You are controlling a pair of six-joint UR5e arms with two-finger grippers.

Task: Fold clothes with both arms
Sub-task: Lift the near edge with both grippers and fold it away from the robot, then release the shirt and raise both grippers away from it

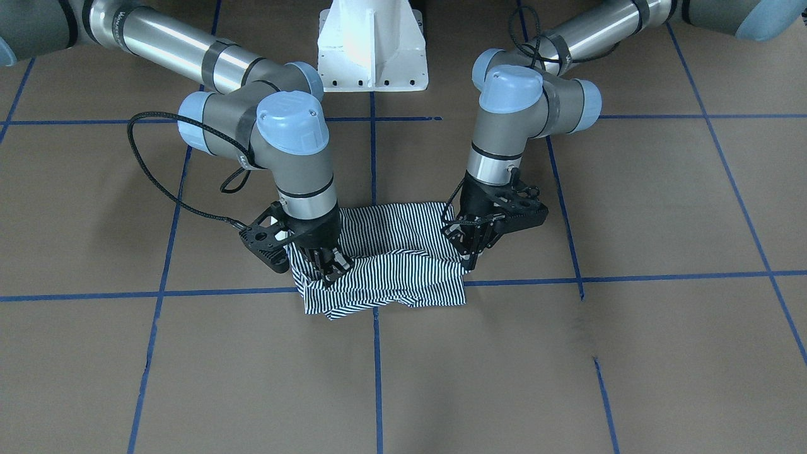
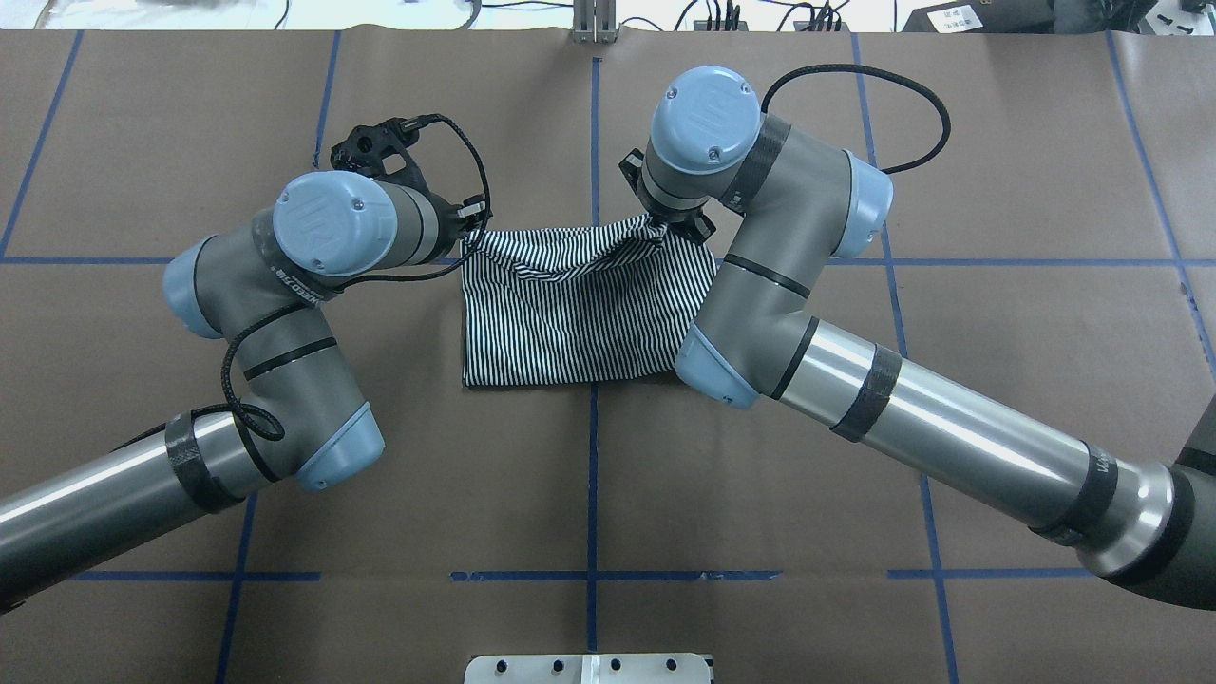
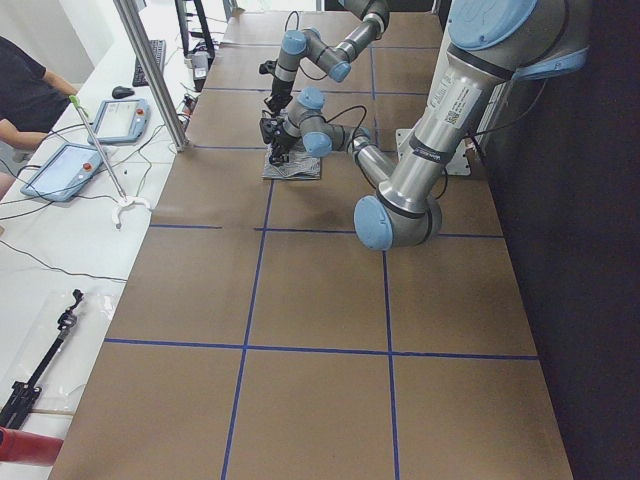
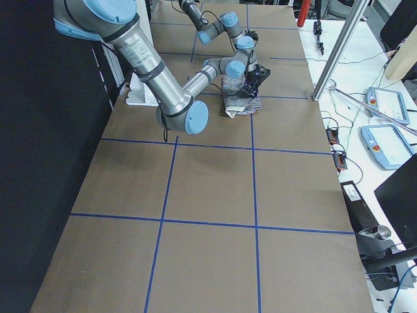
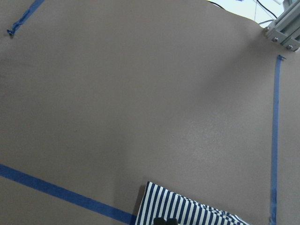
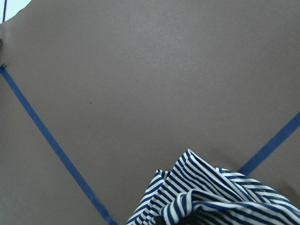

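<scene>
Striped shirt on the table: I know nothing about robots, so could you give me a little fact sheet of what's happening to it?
Item: striped shirt, folded into a rough rectangle
Where: middle of the brown table, across a blue tape line
Left pincer: closed on one corner, on the side away from the robot
Right pincer: closed on the other corner of that side
Held edge: raised at both corners, sagging between
Opposite edge: flat on the table
</scene>
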